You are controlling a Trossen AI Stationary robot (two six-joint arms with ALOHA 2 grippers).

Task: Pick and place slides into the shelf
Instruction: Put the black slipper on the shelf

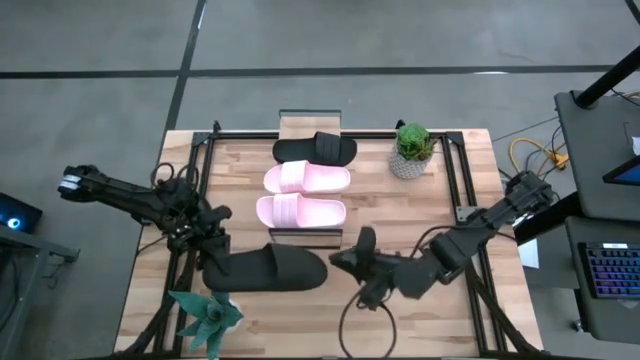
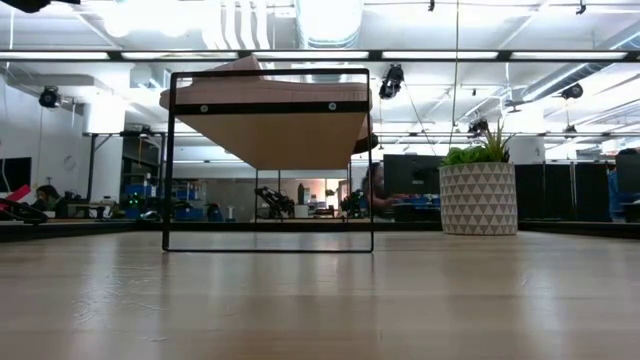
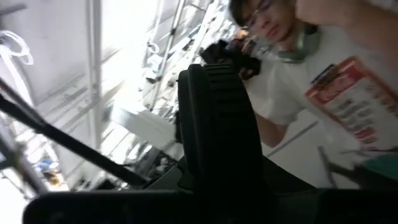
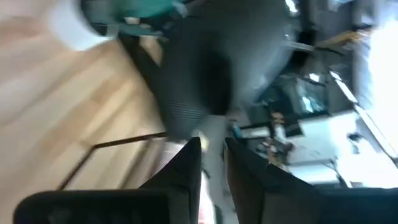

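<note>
The shelf stands at the table's far middle, and its black frame also shows in the low view. A black slide and two pink slides lie side by side on it. A second black slide hangs over the near middle of the table, with my left gripper shut on its left end. My right gripper stands just off the slide's right end, its fingers a narrow gap apart with nothing seen between them. I cannot tell whether they touch the slide. My left gripper holds the black slide by its left end, coming level from the table's left. The slide reaches away from the fingers toward the table's right, clear of the table. In the left wrist view it stands edge-on, and the gripper's body hides the place of contact.
A green plant in a patterned white pot stands at the far right beside the shelf. A teal plant sits at the near left corner. A person shows beyond the table in the left wrist view.
</note>
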